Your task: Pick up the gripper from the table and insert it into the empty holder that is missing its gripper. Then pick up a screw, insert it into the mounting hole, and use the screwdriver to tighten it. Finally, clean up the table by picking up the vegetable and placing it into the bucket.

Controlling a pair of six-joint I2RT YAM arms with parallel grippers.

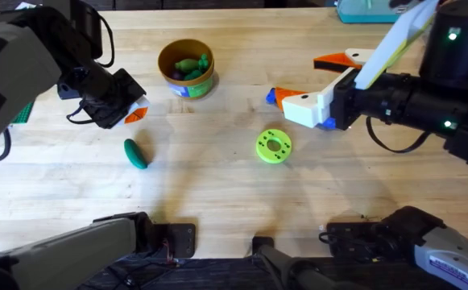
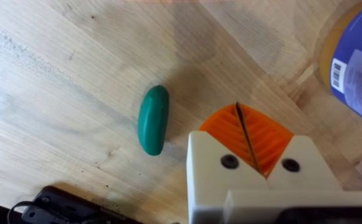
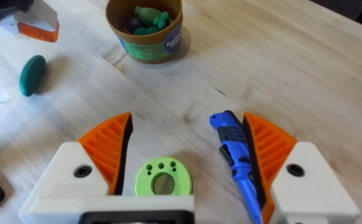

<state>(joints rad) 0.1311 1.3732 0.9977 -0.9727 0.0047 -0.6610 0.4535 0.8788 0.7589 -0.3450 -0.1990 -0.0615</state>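
Vegetable [image 1: 135,154] seen lying flat on table [image 1: 217,185], left of middle, well apart from bucket [image 1: 187,68] toward far edge; judged light, stiff, smooth, likely slippery, best pinched across short middle

Left gripper [image 1: 136,112] jaws pressed together, empty, just beside vegetable

Right gripper [image 1: 310,83] jaws spread, screwdriver [image 3: 238,155] lying on table beneath one finger

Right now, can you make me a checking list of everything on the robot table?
Surface: pale wooden table, bare in the middle.
Job's things: vegetable lying on the wood beside the left claw; bucket upright with toy vegetables inside; screwdriver on the wood beneath one finger of the right claw.
Clutter: lime disc flat on the wood.
Claws: left claw shut, empty; right claw open.
Cables: black cable under the right arm.
Surroundings: teal box at the far edge, right; green object at the left edge.
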